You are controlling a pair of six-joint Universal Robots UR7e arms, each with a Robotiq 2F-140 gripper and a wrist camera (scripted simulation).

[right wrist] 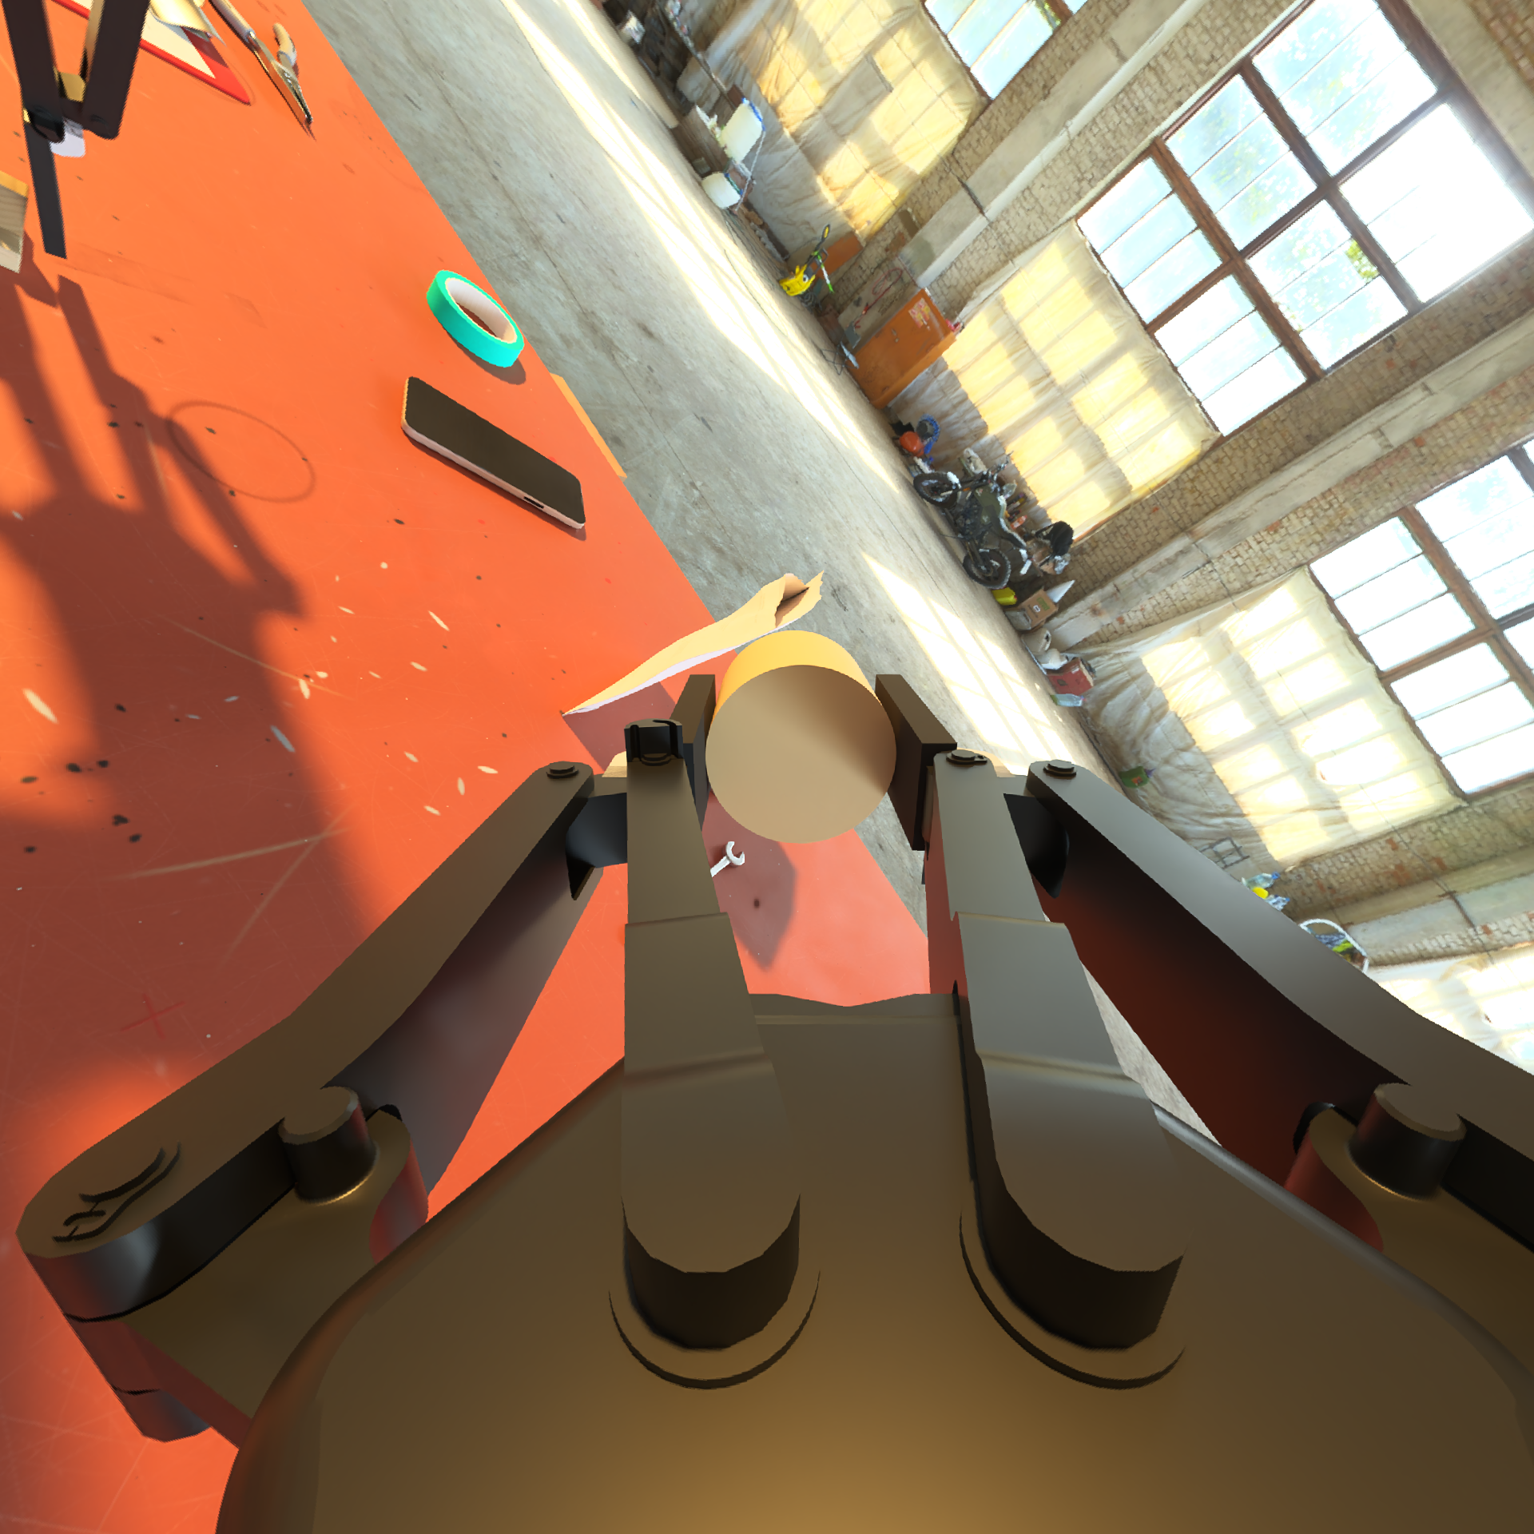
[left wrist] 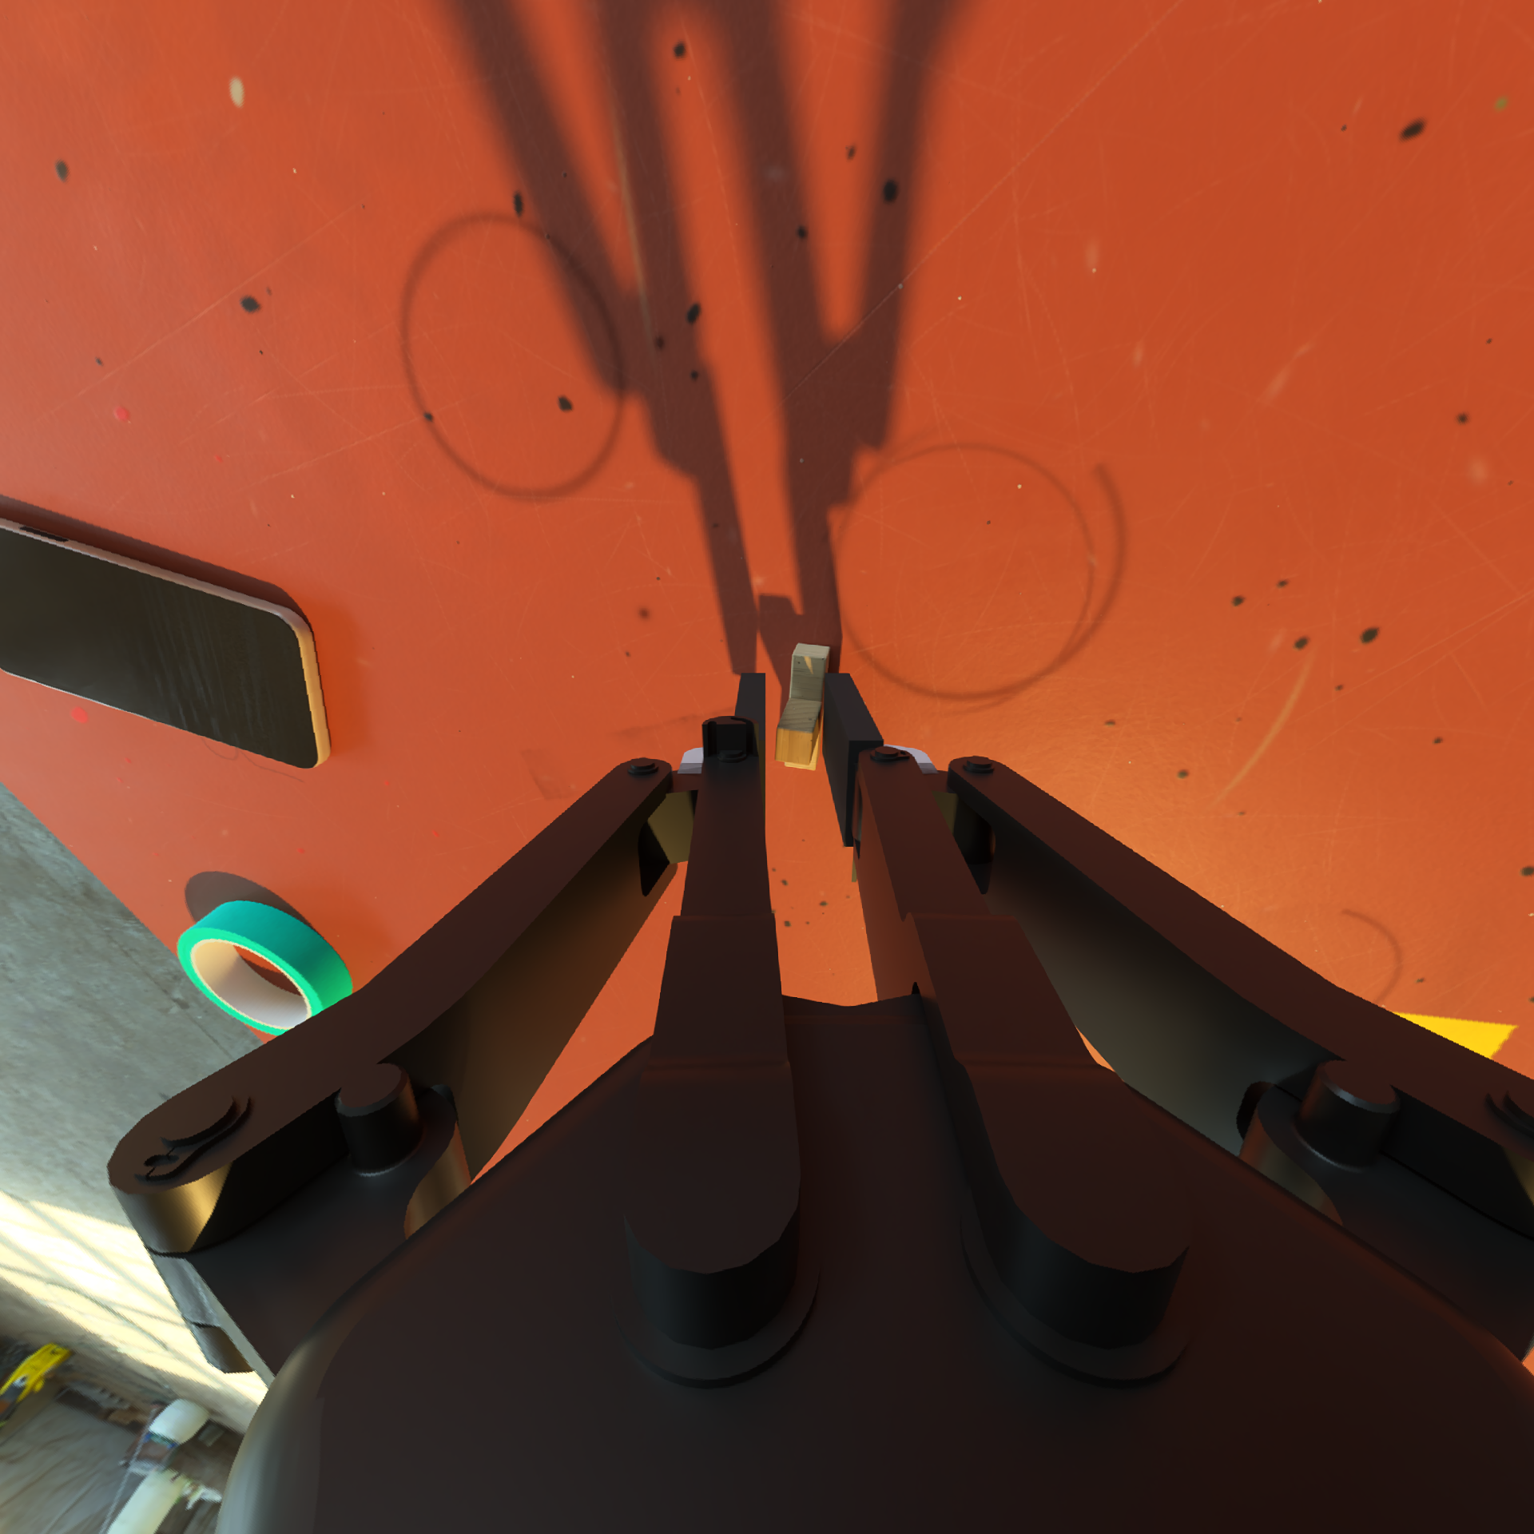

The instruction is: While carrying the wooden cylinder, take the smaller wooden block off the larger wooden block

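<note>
A: Right claw (right wrist: 797,714) status?

B: Clamped on the wooden cylinder (right wrist: 801,747), 1 pad on each side, flat end facing the wrist camera. It hangs above the edge of the orange surface (right wrist: 207,664), clear of it. A torn piece of cardboard (right wrist: 705,639) and a small wrench (right wrist: 727,859) lie beneath.

A: Left claw (left wrist: 795,705)?

B: Fingers nearly together, with a small wooden block (left wrist: 803,705) in the narrow gap. The block sits against the right pad (left wrist: 847,722); can't tell if the left pad touches, so the grip is unconfirmed. It is still resting on the surface (left wrist: 1162,332).

A: Larger block?

B: Possibly the pale wood piece (right wrist: 12,220) cut off at the left frame edge in the right wrist view, beside the far claw (right wrist: 58,124). Not sure.

A: Anything else nearby?

B: A black phone (left wrist: 158,639) lying flat and a green tape roll (left wrist: 264,967), both near the surface edge, well apart from the blocks. Hand tools (right wrist: 282,66) at the far end.
</note>
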